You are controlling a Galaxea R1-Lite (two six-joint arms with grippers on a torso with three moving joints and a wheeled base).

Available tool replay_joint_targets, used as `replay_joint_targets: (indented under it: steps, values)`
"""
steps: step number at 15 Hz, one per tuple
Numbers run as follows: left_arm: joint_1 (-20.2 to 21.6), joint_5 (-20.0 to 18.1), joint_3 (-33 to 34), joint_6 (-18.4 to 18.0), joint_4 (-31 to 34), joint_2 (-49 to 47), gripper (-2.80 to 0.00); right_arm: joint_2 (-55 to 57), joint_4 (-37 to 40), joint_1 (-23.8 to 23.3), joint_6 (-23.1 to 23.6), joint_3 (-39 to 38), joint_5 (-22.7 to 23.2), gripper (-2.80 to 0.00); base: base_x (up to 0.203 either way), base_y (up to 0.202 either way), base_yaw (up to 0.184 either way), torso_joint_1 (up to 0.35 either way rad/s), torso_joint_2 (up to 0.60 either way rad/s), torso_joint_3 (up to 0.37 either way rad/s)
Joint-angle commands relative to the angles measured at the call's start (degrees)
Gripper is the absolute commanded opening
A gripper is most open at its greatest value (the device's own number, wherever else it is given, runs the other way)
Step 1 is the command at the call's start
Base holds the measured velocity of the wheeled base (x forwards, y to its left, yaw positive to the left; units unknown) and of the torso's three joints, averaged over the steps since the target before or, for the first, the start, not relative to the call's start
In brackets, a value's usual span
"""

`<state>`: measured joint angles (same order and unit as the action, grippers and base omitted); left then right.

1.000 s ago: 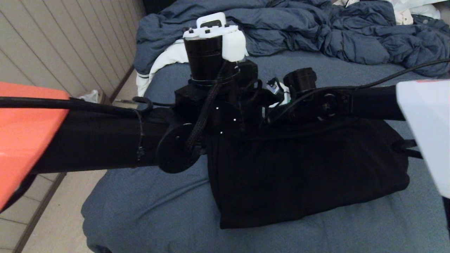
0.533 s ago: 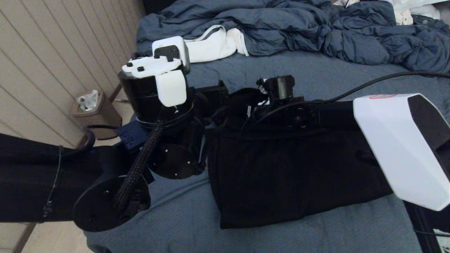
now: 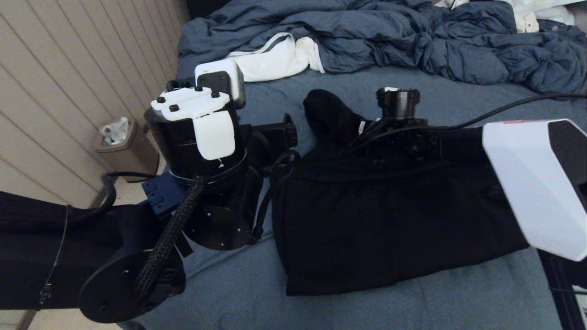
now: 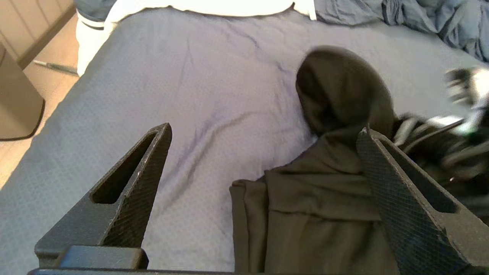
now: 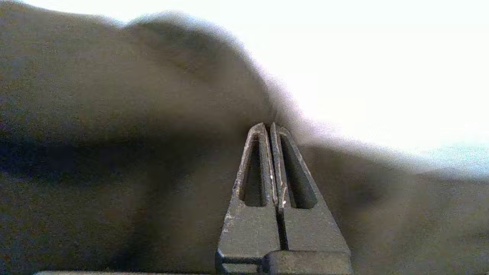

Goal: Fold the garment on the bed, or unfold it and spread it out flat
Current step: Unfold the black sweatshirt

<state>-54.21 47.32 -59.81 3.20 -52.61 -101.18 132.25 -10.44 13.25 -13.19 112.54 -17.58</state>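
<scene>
The black garment [image 3: 390, 220] lies folded into a thick block on the slate-blue bed [image 3: 220, 284]. Its hood [image 3: 328, 114] stands up as a lump at the far left corner. My left gripper [image 3: 279, 146] hangs open over the garment's left edge. In the left wrist view its fingers straddle the folded corner [image 4: 317, 221] and bare sheet [image 4: 191, 95], holding nothing. My right gripper [image 3: 355, 130] reaches in from the right along the garment's far edge. It is shut, with tips [image 5: 269, 124] against dark cloth [image 5: 114, 114] and no cloth seen between the fingers.
A rumpled blue-grey duvet [image 3: 412, 41] fills the head of the bed, with a white grey-striped cloth [image 3: 279, 57] beside it. A brown bin [image 3: 126, 142] stands on the floor by the panelled wall, past the bed's left edge.
My left arm has drawn back to the left, uncovering the white cloth. My right wrist has shifted right and the hood has risen into a lump.
</scene>
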Motion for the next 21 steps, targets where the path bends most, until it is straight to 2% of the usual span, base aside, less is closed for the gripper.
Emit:
replay_joint_targets:
  steps: [1,8,11,13,15,17,18,19,21]
  values:
    - [-0.2,0.3,0.4,0.1,-0.3,-0.2,0.00,-1.1,0.0,-2.6,-0.1,0.0,-0.1,-2.80,0.000,0.000,0.000,0.000,0.00,0.000]
    - [-0.2,0.1,1.1,0.0,-0.8,-0.5,0.00,-7.3,0.4,-4.2,-0.6,-2.2,-1.0,-2.80,0.000,0.000,0.000,0.000,0.00,0.000]
    - [1.2,-0.5,0.6,1.1,0.5,-3.0,0.00,-15.1,1.4,-5.5,-0.6,-9.4,0.3,-2.80,0.000,0.000,0.000,0.000,0.00,0.000]
    - [1.7,-2.1,-1.6,3.0,5.3,-4.6,0.00,-21.8,3.5,-6.6,-0.6,-16.3,4.6,-2.80,0.000,0.000,0.000,0.000,0.00,0.000]
    - [3.9,-4.9,-6.4,6.5,11.8,-5.7,0.00,-27.9,6.7,-8.5,-0.8,-22.0,11.0,-2.80,0.000,0.000,0.000,0.000,0.00,0.000]
    - [6.9,-9.2,-13.0,13.2,24.4,-6.3,0.00,-32.2,8.0,-10.5,-1.2,-26.3,16.9,-2.80,0.000,0.000,0.000,0.000,0.00,0.000]
    - [8.7,-13.1,-16.6,18.2,32.8,-6.4,0.00,-33.8,8.3,-11.5,-1.4,-27.8,19.1,-2.80,0.000,0.000,0.000,0.000,0.00,0.000]
    - [10.7,-19.7,-19.9,23.7,41.1,-6.4,0.00,-34.7,8.6,-12.3,-1.4,-28.5,20.8,-2.80,0.000,0.000,0.000,0.000,0.00,0.000]
    - [14.9,-35.3,-25.1,32.8,52.9,-6.6,0.00,-34.9,11.3,-12.5,-1.3,-28.3,21.6,-2.80,0.000,0.000,0.000,0.000,0.00,0.000]
